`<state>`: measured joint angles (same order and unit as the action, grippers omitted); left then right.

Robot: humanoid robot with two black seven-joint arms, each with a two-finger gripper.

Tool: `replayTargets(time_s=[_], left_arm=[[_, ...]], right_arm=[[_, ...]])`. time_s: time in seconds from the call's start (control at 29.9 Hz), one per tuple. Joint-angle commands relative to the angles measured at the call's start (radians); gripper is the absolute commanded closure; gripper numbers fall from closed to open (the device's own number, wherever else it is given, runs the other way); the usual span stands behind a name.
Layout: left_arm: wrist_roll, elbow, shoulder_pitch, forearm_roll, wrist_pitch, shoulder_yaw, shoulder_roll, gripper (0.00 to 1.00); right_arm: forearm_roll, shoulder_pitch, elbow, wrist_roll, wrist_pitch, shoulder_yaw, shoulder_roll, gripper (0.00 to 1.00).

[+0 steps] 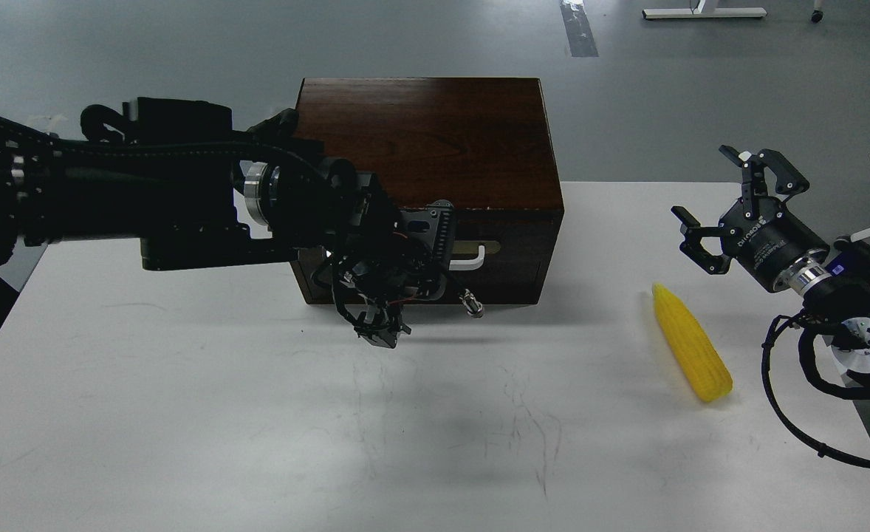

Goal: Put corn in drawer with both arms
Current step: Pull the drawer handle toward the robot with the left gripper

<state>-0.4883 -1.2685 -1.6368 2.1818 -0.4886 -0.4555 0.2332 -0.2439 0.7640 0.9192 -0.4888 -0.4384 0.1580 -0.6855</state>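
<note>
- Counter (184,443): white, scuffed with faint dark marks, filling the lower two thirds of the frame; grey floor (405,44) behind it.
- Wooden box (435,133): dark brown, at upper centre of the frame, standing on the counter's far part.
- Drawer (512,255): in the box's front face, appears closed; chipped along its front top edge; white bar handle (475,255) only partly seen, its left part hidden behind the left pincer.
- Corn (691,352): bright yellow cob, lying flat on the counter at right of frame, pointed tip toward the top of the frame, blunt end toward the bottom; well apart from the box, nothing touching it.
- Left pincer (405,273): at centre frame, directly in front of the drawer face at the handle; dark and tangled with cables, so I cannot tell how far its fingers are apart or whether they grip the handle.
- Right pincer (727,210): at right edge, raised above the counter, fingers spread wide, holding nothing; it is above and just right of the corn's tip in the frame.
</note>
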Motion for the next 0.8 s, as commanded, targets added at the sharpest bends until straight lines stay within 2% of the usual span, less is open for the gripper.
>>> replayTargets(time_s=[0.0,0.77], left_arm=[[0.0,-0.014,-0.001,0.0,0.0,-0.031,-0.002,0.03],[0.0,-0.097,-0.052,0.0,0.0,-0.029,-0.046,0.03]], right_arm=[[0.0,-0.005,0.001,0.0,0.0,-0.002,0.001,0.0],[0.0,-0.006,-0.002,0.0,0.001,0.0,0.008,0.0]])
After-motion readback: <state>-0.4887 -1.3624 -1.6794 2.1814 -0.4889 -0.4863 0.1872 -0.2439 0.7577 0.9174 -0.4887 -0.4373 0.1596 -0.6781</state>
